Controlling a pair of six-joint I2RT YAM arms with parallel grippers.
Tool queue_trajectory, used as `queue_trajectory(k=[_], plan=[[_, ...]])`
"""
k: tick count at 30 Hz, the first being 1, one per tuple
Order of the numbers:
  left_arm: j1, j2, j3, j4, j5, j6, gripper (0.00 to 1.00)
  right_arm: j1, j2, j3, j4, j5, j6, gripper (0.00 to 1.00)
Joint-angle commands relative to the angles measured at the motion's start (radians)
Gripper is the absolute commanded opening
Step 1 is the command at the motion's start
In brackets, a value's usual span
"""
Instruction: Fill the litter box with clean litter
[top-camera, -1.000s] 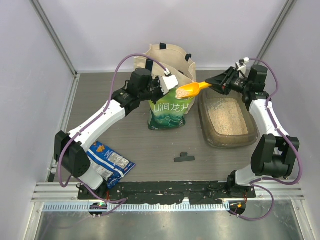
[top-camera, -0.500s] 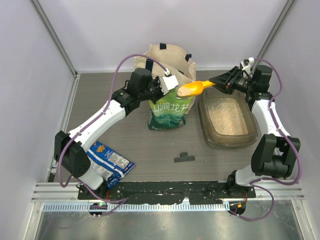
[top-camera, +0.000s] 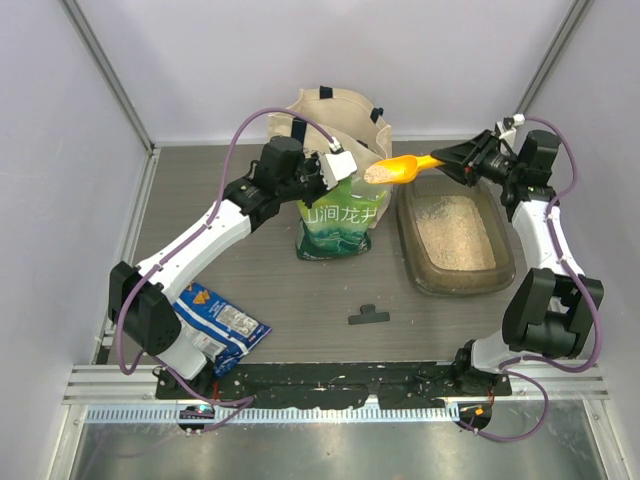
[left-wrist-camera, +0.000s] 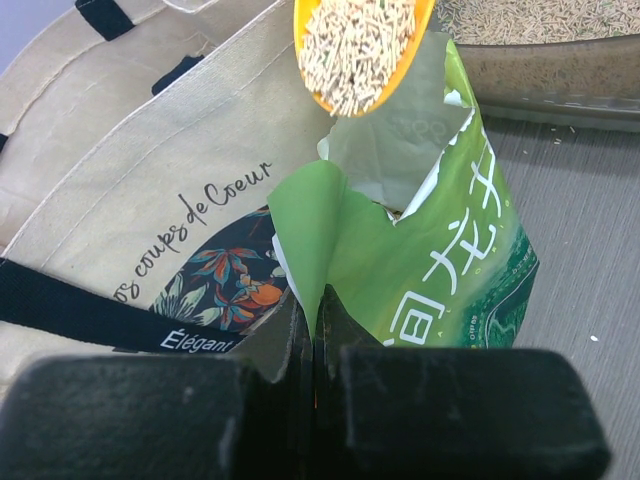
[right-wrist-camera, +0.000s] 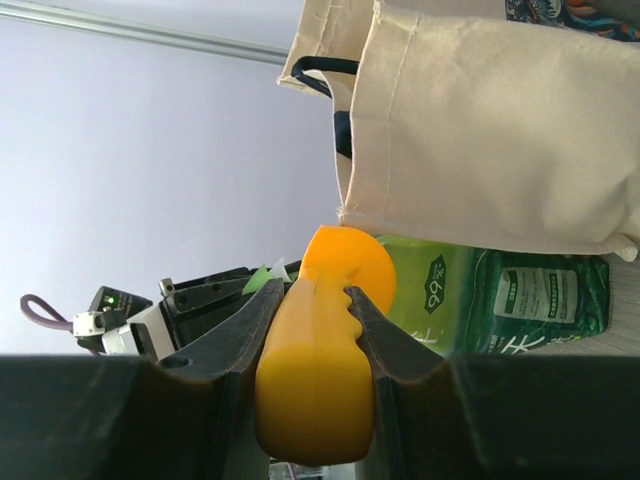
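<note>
The litter box (top-camera: 410, 255), a shallow grey-brown tray, lies at the right with a layer of pale clean litter (top-camera: 455, 232) in it. My right gripper (top-camera: 447, 160) is shut on the handle of an orange scoop (top-camera: 395, 168) heaped with litter. The scoop hangs between the pouch mouth and the tray's far left corner. In the right wrist view both fingers clamp the scoop (right-wrist-camera: 318, 350). My left gripper (top-camera: 335, 166) is shut on the top flap of the green-and-white pouch (top-camera: 340, 222), holding it open. The left wrist view shows the loaded scoop (left-wrist-camera: 360, 50) above the pouch (left-wrist-camera: 440, 260).
A cream tote bag (top-camera: 335, 118) stands right behind the pouch, against the back wall. A blue snack bag (top-camera: 222, 322) lies at the front left by the left arm's base. A small black clip (top-camera: 368, 316) rests on the table in front of the pouch.
My right gripper has carried the loaded scoop up and to the right, away from the pouch mouth toward the litter box. The left arm and pouch have stayed put.
</note>
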Motion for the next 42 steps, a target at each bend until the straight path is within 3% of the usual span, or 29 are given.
queue_trajectory(k=[1,15,19,23,28,35,42], plan=[[0.009,-0.04,0.051,0.177,-0.006,0.028,0.0,-0.024,-0.058,0.033,0.102,-0.04,0.057,0.01],[0.009,0.015,0.112,0.151,0.023,0.058,0.0,-0.309,-0.099,0.033,0.201,-0.067,0.097,0.01],[0.009,0.011,0.103,0.157,0.033,0.066,0.0,-0.383,-0.122,0.018,0.062,-0.015,-0.049,0.01],[0.009,0.002,0.083,0.171,0.039,0.072,0.0,-0.4,-0.149,0.024,-0.202,0.096,-0.41,0.01],[0.01,-0.02,0.048,0.191,0.033,0.077,0.0,-0.4,-0.206,0.01,-0.384,0.245,-0.693,0.01],[0.01,-0.044,-0.006,0.232,0.036,0.069,0.0,-0.331,-0.245,0.013,-0.464,0.432,-0.994,0.01],[0.01,-0.075,-0.043,0.245,0.033,0.049,0.0,-0.014,-0.298,-0.019,-0.359,0.727,-1.203,0.01]])
